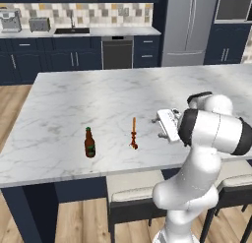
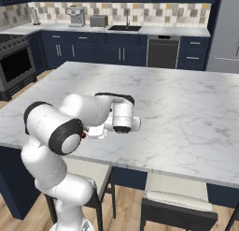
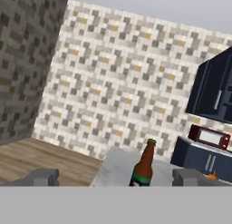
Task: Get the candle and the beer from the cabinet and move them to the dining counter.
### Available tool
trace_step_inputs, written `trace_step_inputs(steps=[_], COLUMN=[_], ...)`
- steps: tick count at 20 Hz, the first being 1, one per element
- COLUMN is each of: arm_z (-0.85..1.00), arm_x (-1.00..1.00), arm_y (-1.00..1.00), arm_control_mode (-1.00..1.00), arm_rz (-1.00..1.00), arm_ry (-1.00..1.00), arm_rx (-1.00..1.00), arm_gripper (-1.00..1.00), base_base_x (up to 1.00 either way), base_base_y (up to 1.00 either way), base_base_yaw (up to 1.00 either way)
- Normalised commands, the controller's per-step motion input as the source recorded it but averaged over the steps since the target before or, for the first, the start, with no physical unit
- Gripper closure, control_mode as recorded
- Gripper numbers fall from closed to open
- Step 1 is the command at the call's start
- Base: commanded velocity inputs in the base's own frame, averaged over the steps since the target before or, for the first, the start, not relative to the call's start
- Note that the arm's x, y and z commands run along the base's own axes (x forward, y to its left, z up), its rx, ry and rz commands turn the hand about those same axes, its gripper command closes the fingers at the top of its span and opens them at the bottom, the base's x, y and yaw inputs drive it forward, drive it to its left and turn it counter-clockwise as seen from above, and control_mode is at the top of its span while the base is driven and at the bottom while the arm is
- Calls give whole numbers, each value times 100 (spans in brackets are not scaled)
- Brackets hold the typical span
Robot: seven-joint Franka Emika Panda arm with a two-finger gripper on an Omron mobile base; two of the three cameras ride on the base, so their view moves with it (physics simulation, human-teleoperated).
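With the brown green-capped beer bottle (image 1: 89,143) and orange taper candle (image 1: 133,134) upright on the white marble dining counter (image 1: 74,97), the task is judged complete; the gripper (image 1: 162,124) is seen beside the candle, fingers apart, empty.

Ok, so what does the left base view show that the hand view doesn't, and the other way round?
Left base view: the candle standing upright on the dining counter, beside the beer and apart from it, with the sink and fridge along the far wall. Hand view: a red microwave below a navy wall cabinet, and a tiled wall. Both: the beer, upright on the marble top.
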Motion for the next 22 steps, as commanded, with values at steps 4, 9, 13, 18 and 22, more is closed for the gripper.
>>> trace_step_inputs(steps=[4, 9, 13, 18, 22], arm_z=[92, 95, 90, 81, 68], arm_x=[-86, -89, -92, -95, -100], arm_y=[0, 0, 4, 16, 26], arm_control_mode=[-100, -100, -100, -100, -100], arm_rz=[-8, -6, -5, -4, -4], arm_ry=[-4, -2, -1, -1, -2], arm_rx=[-1, -4, -7, -9, -11], arm_gripper=[-100, -100, -100, -100, -100], base_base_x=[0, 0, 0, 0, 0], base_base_y=[0, 0, 0, 0, 0], base_base_yaw=[0, 0, 0, 0, 0])
